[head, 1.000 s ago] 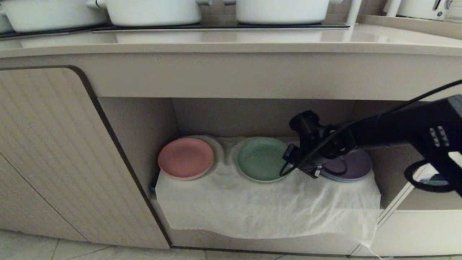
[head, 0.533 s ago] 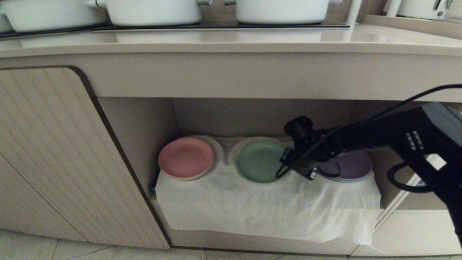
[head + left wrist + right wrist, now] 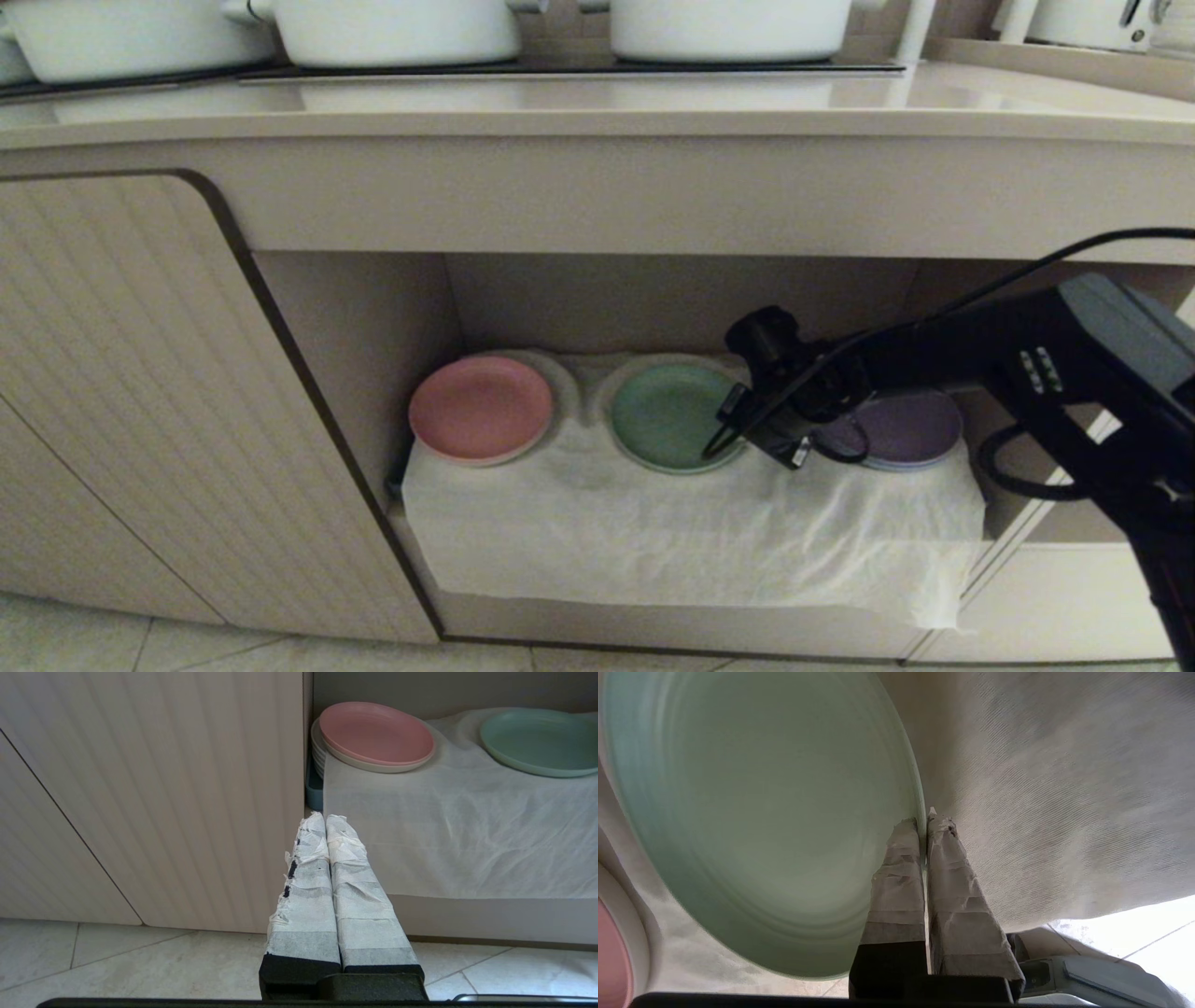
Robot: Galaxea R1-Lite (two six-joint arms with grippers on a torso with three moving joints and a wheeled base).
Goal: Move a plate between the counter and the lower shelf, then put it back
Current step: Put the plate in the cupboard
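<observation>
The mint-green plate (image 3: 665, 415) (image 3: 761, 812) lies in the middle dimple of the white cloth (image 3: 691, 532) on the lower shelf. My right gripper (image 3: 923, 819) is shut on the plate's right rim, one finger above it and one below. In the head view the black right wrist (image 3: 794, 392) covers that rim and hides the fingertips. The beige counter (image 3: 597, 112) runs across the top, above the recess. My left gripper (image 3: 325, 817) is shut on nothing, parked low over the tiled floor in front of the ribbed door.
A pink plate (image 3: 481, 408) on stacked white ones sits left of the green plate, and a purple plate (image 3: 910, 427) sits right, partly behind my wrist. White pots (image 3: 392, 28) stand on the hob. A ribbed cabinet door (image 3: 140, 392) closes the left side.
My right arm has shifted left and a little lower inside the recess, and the green plate has gone slightly left with it. The left arm has kept still.
</observation>
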